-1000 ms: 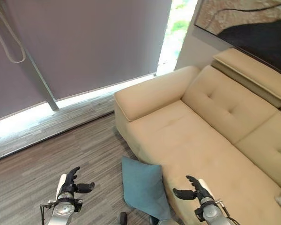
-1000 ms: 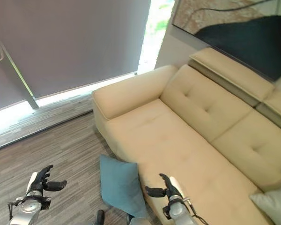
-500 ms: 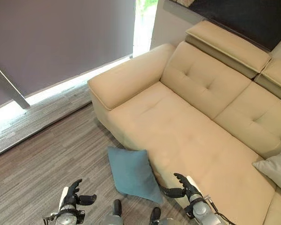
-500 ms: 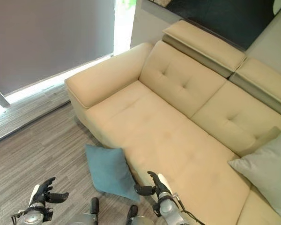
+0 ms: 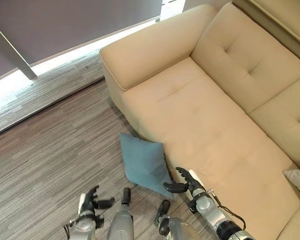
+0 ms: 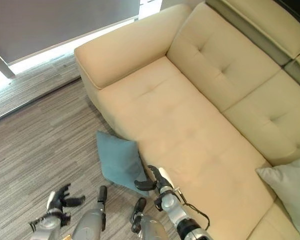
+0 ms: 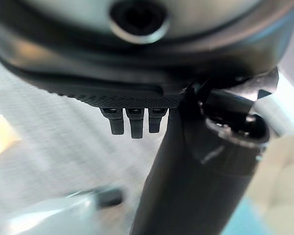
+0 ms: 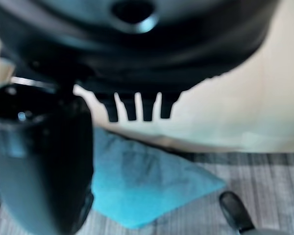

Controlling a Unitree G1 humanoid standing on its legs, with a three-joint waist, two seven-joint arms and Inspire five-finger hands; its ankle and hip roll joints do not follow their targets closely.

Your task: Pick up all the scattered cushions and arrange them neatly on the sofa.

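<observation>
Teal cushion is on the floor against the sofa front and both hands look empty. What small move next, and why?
Probably lower the right hand onto the teal cushion and close its fingers on the near corner. That hand hovers open just beside the cushion's near edge, while the left hand is open and farther off over the floor. The cushion leans against the sofa front, not yet lifted.
</observation>
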